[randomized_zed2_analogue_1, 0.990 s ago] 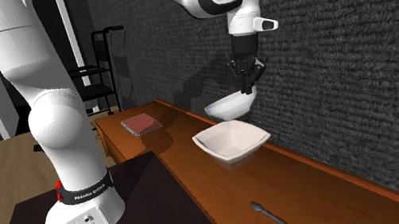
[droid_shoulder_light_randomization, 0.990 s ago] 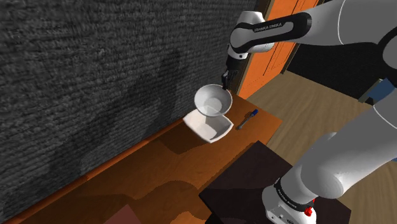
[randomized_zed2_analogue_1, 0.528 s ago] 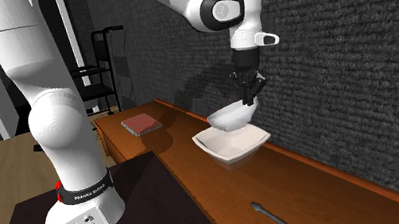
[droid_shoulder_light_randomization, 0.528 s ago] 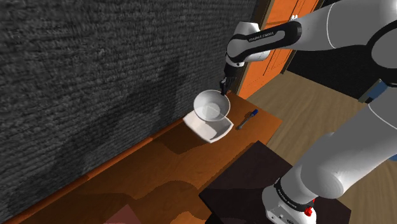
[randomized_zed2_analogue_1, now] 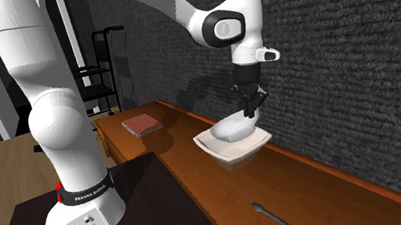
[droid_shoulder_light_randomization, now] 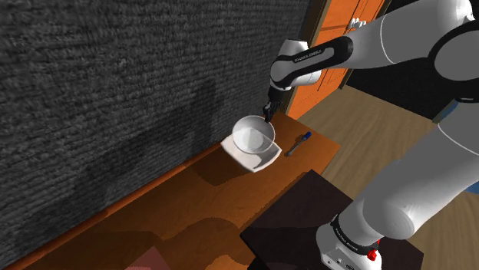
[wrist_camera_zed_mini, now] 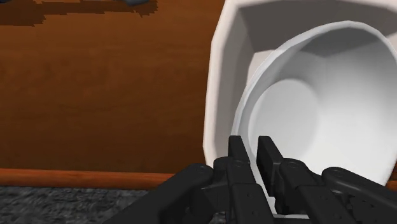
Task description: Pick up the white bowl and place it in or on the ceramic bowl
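Wrist view: the gripper [wrist_camera_zed_mini: 251,151] has its two fingers almost together, pinching the rim of the round white bowl [wrist_camera_zed_mini: 321,108] between them. That bowl hangs within the square white bowl [wrist_camera_zed_mini: 222,76]; contact with its floor cannot be judged. A pen [droid_shoulder_light_randomization: 298,143] lies near the square white bowl.

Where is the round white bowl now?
In the shoulder view, the round white bowl hangs from the end effector low over the square white bowl, left of the pen.
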